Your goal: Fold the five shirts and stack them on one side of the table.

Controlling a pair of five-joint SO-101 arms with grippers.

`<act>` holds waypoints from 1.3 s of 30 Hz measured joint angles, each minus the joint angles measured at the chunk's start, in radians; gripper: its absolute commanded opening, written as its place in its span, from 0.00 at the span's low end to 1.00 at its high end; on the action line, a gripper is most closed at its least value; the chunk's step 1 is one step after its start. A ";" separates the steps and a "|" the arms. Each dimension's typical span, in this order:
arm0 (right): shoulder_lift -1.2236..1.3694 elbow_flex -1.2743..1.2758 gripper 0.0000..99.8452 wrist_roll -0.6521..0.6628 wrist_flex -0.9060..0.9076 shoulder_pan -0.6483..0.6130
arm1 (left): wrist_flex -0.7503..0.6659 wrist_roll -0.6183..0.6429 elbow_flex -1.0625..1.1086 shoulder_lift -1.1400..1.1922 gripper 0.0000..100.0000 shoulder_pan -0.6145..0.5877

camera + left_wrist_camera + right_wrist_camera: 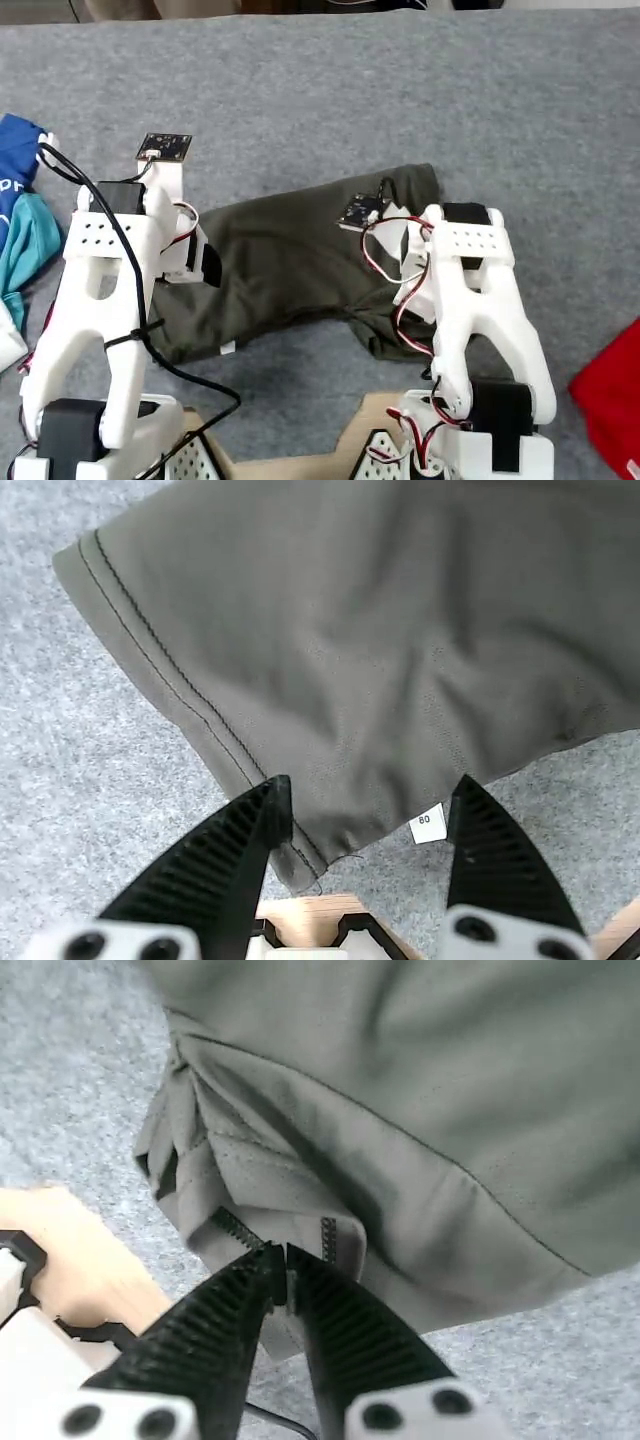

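Olive-green shirt (280, 265) lies rumpled and unfolded at the middle of the surface, between the two arms. We judge the task barely begun: a blue shirt (20, 220) sits bunched at the left edge and a red shirt (610, 400) at the right, well apart and unstacked. The left claw (370, 790) gapes wide over the near hem. The right claw (285, 1255) is closed at a bunched fold; whether it pinches cloth we cannot tell. Grey felt covers the surface (300, 80), and the room beyond its far edge is too dim to read.
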 measured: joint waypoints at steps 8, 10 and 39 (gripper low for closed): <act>0.000 -0.020 0.12 0.029 0.000 0.000 | 0.003 0.000 0.000 0.000 0.26 0.000; 0.000 -0.020 0.16 0.046 0.000 0.000 | 0.003 0.000 0.000 0.000 0.26 0.000; 0.003 0.020 0.06 0.074 -0.061 -0.002 | 0.008 0.000 0.000 0.000 0.26 0.000</act>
